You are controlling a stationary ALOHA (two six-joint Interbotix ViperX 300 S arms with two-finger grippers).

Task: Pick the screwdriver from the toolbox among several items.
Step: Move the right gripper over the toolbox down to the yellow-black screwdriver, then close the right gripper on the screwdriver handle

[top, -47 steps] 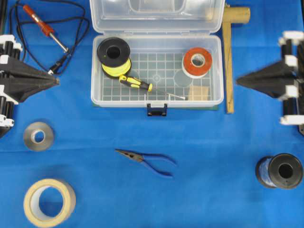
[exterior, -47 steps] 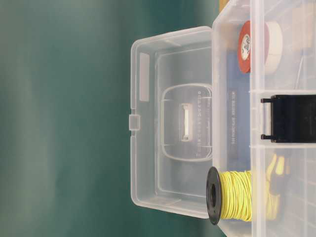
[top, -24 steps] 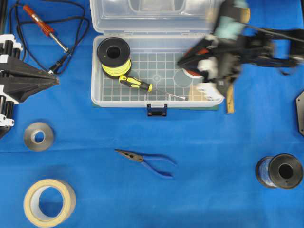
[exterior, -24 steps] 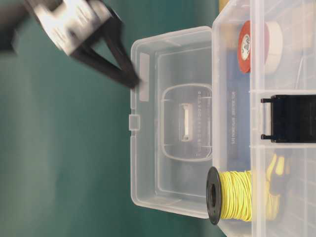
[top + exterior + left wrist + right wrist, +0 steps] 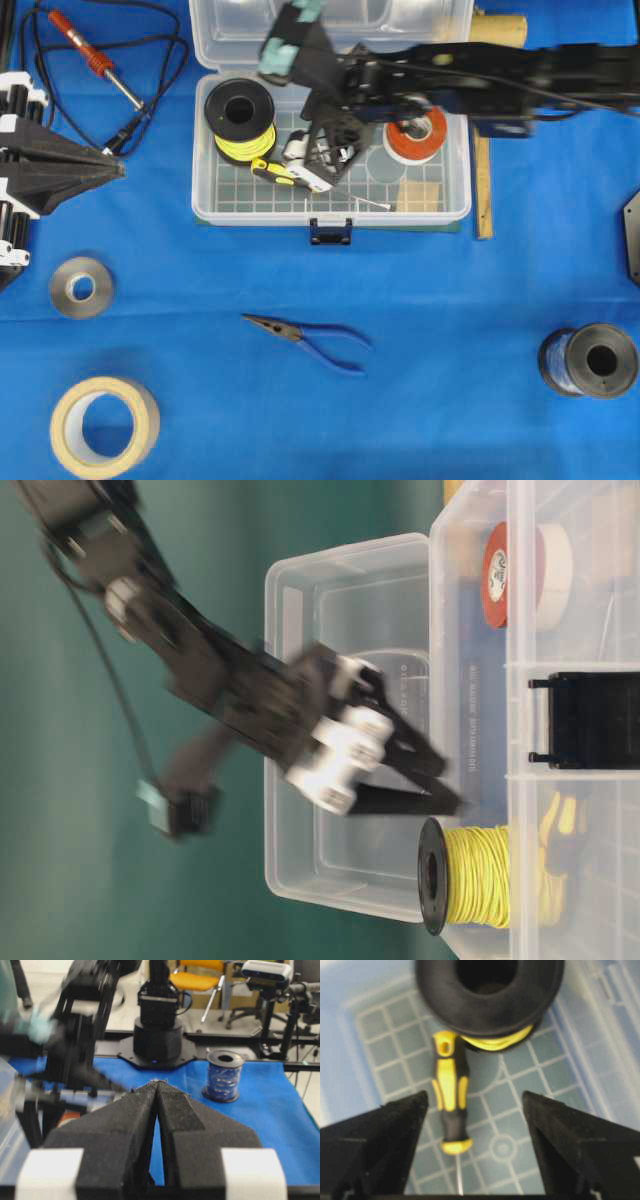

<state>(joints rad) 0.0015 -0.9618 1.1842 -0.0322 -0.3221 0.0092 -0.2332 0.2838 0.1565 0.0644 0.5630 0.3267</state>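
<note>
The screwdriver [image 5: 272, 172] [image 5: 449, 1095], yellow-and-black handled, lies on the gridded floor of the open clear toolbox [image 5: 204, 195] [image 5: 547, 1080], its butt against the black spool of yellow wire [image 5: 240, 110] [image 5: 490, 990]. My right gripper [image 5: 318, 160] [image 5: 475, 1097] [image 5: 450, 788] hangs open over the handle; one finger stands on each side, neither touching it. The orange-and-white tape roll [image 5: 415, 130] and the tan block [image 5: 420, 195] sit at the box's right end. My left gripper [image 5: 118, 170] [image 5: 158, 1082] rests shut and empty at the table's left edge.
The raised toolbox lid [image 5: 330, 30] [image 5: 340, 600] stands behind the right arm. On the blue cloth lie blue pliers [image 5: 310, 338], a red soldering iron with cord [image 5: 95, 60], a grey tape roll [image 5: 80, 287], masking tape [image 5: 103, 425], a blue wire spool [image 5: 590, 360] and a wooden mallet [image 5: 483, 130].
My right arm has swung from the table's right edge across and down into the toolbox, and its jaws have gone from shut to wide open. The left arm has not moved.
</note>
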